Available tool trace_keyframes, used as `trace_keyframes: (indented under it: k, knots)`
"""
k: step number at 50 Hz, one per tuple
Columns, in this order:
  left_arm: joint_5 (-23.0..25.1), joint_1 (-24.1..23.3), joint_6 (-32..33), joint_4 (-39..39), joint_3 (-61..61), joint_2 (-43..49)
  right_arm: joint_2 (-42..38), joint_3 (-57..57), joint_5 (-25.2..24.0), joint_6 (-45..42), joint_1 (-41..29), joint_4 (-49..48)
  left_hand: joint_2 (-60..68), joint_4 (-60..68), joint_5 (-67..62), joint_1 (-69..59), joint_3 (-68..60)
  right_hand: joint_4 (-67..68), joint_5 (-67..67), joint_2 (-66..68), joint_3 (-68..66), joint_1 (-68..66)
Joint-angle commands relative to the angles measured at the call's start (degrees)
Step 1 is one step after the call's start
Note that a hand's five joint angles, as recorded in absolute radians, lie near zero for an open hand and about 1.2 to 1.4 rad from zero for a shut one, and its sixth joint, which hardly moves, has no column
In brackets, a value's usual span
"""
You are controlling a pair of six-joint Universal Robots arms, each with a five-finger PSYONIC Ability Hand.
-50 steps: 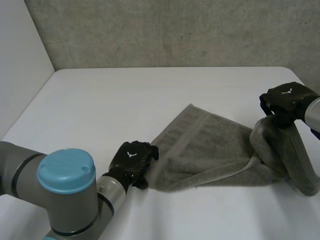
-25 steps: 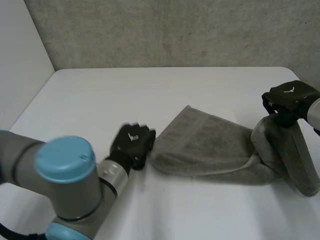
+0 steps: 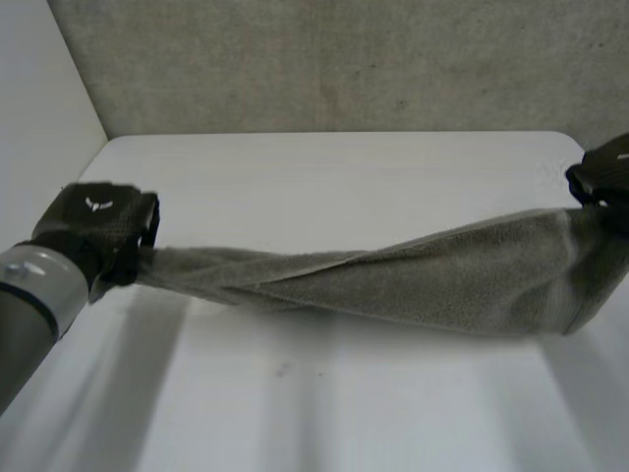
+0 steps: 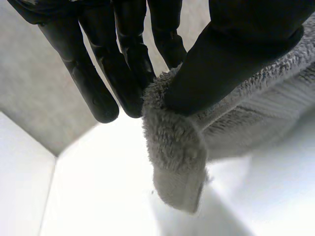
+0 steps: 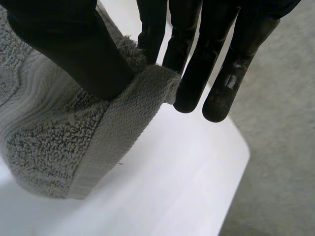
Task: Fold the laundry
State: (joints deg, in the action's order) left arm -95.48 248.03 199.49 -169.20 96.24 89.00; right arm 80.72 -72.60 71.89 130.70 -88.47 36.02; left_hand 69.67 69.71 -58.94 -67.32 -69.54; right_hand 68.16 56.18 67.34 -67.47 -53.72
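Note:
A grey terry towel [image 3: 432, 280] hangs stretched above the white table [image 3: 324, 177], running from one side to the other and twisted near its left end. My left hand [image 3: 98, 231] holds its left end: the thumb [image 4: 231, 59] pinches a towel corner [image 4: 177, 162] against the fingers [image 4: 123, 69]. At the right edge, my right hand [image 3: 607, 177] holds the other end, its thumb [image 5: 64, 49] pressing the banded hem [image 5: 128, 123] against the fingers [image 5: 197, 59]. The towel sags slightly in the middle.
A grey concrete wall [image 3: 334, 64] stands behind the table's far edge. A white side panel [image 3: 39, 128] rises at the left. The table's right corner [image 5: 241, 157] lies just beyond my right hand's fingertips.
My left hand closed on the towel's near-left corner and swung far left and up. My right hand moved right, so the towel rose off the table and pulled taut.

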Motion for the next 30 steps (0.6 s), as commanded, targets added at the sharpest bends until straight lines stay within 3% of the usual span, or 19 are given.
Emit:
trace_keyframes:
  k: [1,7,13,15,16,17,18,20,21,23,24,25,30]
  knots:
    - [0.1,-0.2,4.4,10.9,2.1,0.5,-0.9,-7.3,0.4,-3.7,-0.2,4.3,10.3,10.3,-11.1,-12.7,-10.5,11.8,13.8,12.7,-12.5,-26.3]
    - [0.3,-0.3,5.9,10.0,0.7,6.5,-4.3,-7.4,1.3,-8.9,-0.7,4.9,10.3,10.3,-11.1,-12.7,-10.5,11.8,13.8,12.7,-12.5,-26.3]
    - [0.1,-0.7,5.3,5.0,-14.4,19.5,-13.2,5.3,2.5,-7.1,-6.5,0.0,10.3,10.3,-11.1,-12.7,-10.5,11.8,13.8,12.7,-12.5,-26.3]
    - [0.0,-1.0,5.0,4.0,-20.3,22.4,-16.7,15.2,5.0,-2.5,-10.0,-7.2,10.3,10.3,-11.1,-12.7,-10.5,11.8,13.8,12.7,-12.5,-26.3]
    - [-0.2,-1.2,4.7,2.1,-26.8,24.6,-16.7,15.3,5.0,-2.5,-10.1,-7.3,10.3,10.3,-11.1,-12.7,-10.5,11.8,13.8,12.7,-12.5,-26.3]
    - [-0.9,-1.3,3.4,-1.1,-33.5,26.2,-17.3,19.8,6.8,0.4,-11.4,-13.4,10.3,10.3,-11.1,-12.7,-10.5,11.8,13.8,12.7,-12.5,-26.3]
    - [-0.9,-1.3,3.4,-1.1,-33.6,26.2,-17.4,19.9,6.8,0.4,-11.5,-13.4,10.3,10.3,-11.1,-12.7,-10.5,11.8,13.8,12.7,-12.5,-26.3]
    - [-4.2,-1.4,-2.2,-9.3,-43.9,27.3,-16.2,22.1,9.2,6.6,-13.3,-30.1,10.3,10.3,-11.1,-12.7,-10.5,11.8,13.8,12.7,-12.5,-26.3]
    - [-4.2,-1.4,-2.3,-9.4,-43.9,27.3,-16.2,22.1,9.2,6.6,-13.3,-30.2,10.3,10.3,-11.1,-12.7,-10.5,11.8,13.8,12.7,-12.5,-26.3]
    - [-5.4,-1.3,-5.1,-13.8,-46.3,27.3,-12.3,16.7,9.0,11.2,-13.2,-47.8,10.3,10.3,-11.1,-12.7,-10.5,11.8,13.8,12.7,-12.5,-26.3]
    - [-6.5,-1.3,-7.2,-17.7,-47.6,26.8,-12.3,16.7,9.0,11.2,-13.2,-47.9,10.3,10.3,-11.1,-12.7,-10.5,11.8,13.8,12.7,-12.5,-26.3]
    - [-6.8,-1.2,-8.2,-20.4,-48.2,26.5,-9.9,13.4,9.1,12.6,-13.3,-54.8,10.3,10.3,-11.1,-12.7,-10.5,11.8,13.8,12.7,-12.5,-26.3]
    - [-6.8,-1.4,-8.4,-19.3,-42.8,25.3,-7.8,7.0,8.0,13.0,-13.7,-59.3,10.3,10.3,-11.1,-12.7,-10.5,11.8,13.8,12.7,-12.5,-26.3]
